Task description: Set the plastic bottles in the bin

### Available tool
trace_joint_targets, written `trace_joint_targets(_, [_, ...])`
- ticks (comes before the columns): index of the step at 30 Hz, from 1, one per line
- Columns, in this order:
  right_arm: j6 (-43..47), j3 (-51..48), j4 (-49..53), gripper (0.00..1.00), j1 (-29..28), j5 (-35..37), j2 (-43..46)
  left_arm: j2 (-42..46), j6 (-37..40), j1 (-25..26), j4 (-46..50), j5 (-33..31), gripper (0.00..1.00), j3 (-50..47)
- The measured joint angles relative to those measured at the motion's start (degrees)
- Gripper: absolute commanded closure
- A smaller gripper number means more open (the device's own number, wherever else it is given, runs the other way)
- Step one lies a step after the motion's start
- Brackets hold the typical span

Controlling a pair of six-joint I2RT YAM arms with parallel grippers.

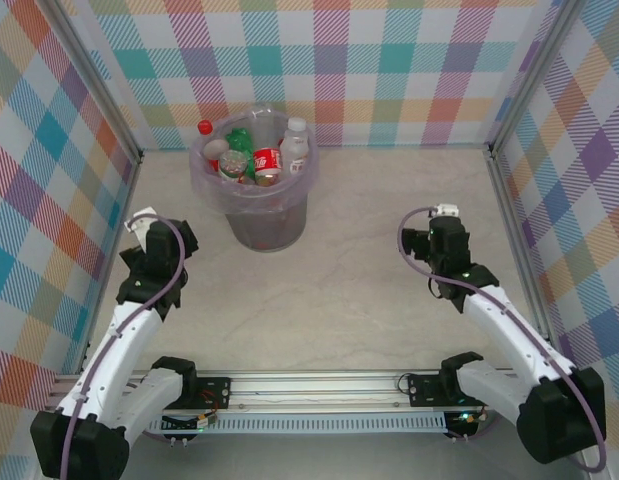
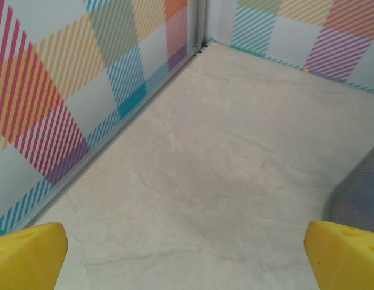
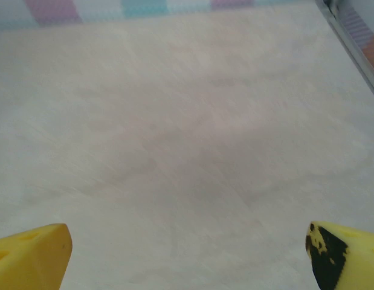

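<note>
Standing wide apart with nothing between them, the jaws of the left gripper point(image 2: 187, 257) and right gripper point(image 3: 187, 254) hover over the table point(image 1: 369, 270). Far left, the plastic bottles point(image 1: 257, 155) heap in the bin point(image 1: 274, 225), two caps-up, long axes upright or leaning. They look light, smooth and crushable, probably best pinched across the mid-body.

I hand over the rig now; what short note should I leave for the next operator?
Open and empty: left gripper, right gripper, both above the table.
The plastic bottles that I see are all inside the bin, far side, left of centre.
Done: bottles binned. Left: likely nothing; confirm before stopping.
</note>
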State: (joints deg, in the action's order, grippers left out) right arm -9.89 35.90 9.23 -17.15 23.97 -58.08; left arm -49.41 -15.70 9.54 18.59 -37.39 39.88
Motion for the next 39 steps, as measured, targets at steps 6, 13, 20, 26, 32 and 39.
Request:
trace_joint_targets(6, [4.48,-5.57,-11.93,0.01,1.97,1.22,-8.96,-6.49,0.76,-0.02,-16.13,1.92,0.00,-9.70])
trace_joint_targets(13, [7.26,-8.81,-29.88,0.01,2.27,1.29,-20.31,-21.97,4.11,-0.13,-35.21,5.57,0.00,-13.57])
trace_joint_targets(20, [8.15,-9.25,-36.57,0.01,2.58,0.87,-21.73,-33.33,10.25,-2.84,-51.76,10.62,0.00,-14.67])
trace_joint_targets(26, [12.11,-11.52,-46.23,0.01,2.78,1.03,-22.51,-38.23,12.61,-3.67,-55.76,15.93,0.00,-14.47])
trace_joint_targets(32, [11.82,-14.16,-53.46,0.01,8.44,-2.75,-26.71,-40.37,14.29,-3.67,-63.98,19.58,0.00,-16.22])
trace_joint_targets(39, [9.40,-14.49,-56.85,0.01,13.29,-8.55,-29.62,-40.92,15.17,-3.67,-65.81,20.37,0.00,-16.50])
